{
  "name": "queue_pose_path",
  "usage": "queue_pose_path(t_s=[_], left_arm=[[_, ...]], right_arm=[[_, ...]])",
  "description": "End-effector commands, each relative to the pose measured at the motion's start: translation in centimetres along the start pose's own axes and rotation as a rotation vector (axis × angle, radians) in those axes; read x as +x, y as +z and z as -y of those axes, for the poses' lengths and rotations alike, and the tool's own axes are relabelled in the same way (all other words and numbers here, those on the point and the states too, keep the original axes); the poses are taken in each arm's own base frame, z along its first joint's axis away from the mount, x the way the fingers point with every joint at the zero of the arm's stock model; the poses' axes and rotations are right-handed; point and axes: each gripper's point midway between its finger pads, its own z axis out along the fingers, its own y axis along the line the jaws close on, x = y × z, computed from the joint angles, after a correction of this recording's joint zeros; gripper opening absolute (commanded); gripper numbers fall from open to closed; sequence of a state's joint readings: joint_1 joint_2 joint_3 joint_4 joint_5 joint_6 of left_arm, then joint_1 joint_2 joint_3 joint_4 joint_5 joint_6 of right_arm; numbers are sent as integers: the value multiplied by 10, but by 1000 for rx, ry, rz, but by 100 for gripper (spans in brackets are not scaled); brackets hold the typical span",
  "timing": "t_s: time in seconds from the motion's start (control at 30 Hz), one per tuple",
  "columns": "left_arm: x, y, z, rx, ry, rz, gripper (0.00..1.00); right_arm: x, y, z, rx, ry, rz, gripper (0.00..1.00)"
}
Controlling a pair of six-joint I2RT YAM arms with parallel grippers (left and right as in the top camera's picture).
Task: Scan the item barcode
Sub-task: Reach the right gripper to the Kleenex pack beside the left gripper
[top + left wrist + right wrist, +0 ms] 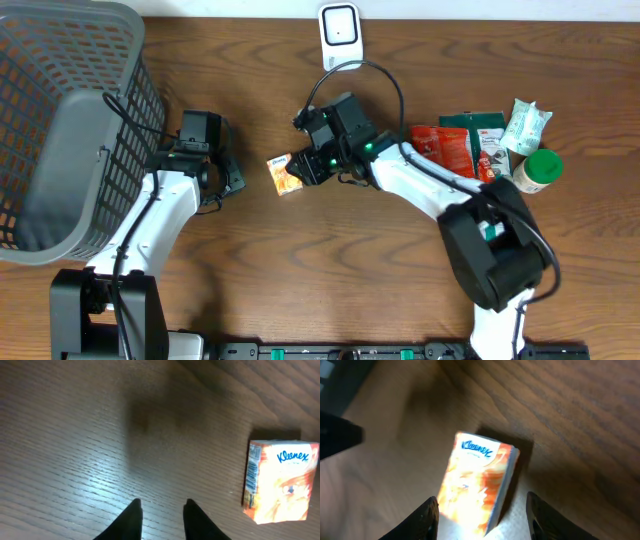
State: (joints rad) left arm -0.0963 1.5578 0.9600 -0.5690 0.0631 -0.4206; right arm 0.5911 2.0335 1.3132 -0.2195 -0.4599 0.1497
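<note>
We look down on a brown wooden table (250,290) with an arm on each side. A small orange and white tissue pack (284,173), marked Kleenex, lies flat on the wood near the middle of the table. It sits between the two arms, and nothing is lifting it.

The right claw (303,168) reaches in from the right and hangs just over the pack's right end. In the right wrist view its two dark fingers (427,517) stand apart, one on each side of the pack. They straddle it without clamping it, and bare wood shows between the pack and the right-hand finger.

The left claw (228,185) sits on the left, near the pack but apart from it. In the left wrist view its fingertips (132,515) stand a little apart, with only wood grain between them. The pack lies off to the right of that view, with its printed side panel facing the camera. The Kleenex name is clear enough for us to read.

A white scanner (339,27) stands at the far edge of the table, beyond the pack and well apart from it. A grey mesh basket (60,130) fills the far left corner. On the right are a red packet (440,145), a green packet (480,128), a white pouch (527,124) and a green-capped bottle (537,170), clustered together.
</note>
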Motion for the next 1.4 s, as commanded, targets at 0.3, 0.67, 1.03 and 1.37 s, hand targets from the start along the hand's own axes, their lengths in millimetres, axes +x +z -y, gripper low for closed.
queue_pose_path(t_s=[0.3, 0.67, 1.03, 1.37], left_arm=[[6, 4, -10, -44, 8, -20, 84], [6, 4, -10, -44, 7, -19, 85], [6, 4, -10, -44, 8, -19, 85], [6, 4, -10, -44, 8, -19, 85]], right_arm=[[8, 33, 4, -5, -1, 10, 37], [25, 36, 11, 46, 22, -52, 23], [19, 24, 11, -37, 55, -43, 1], [8, 3, 4, -52, 68, -27, 54]])
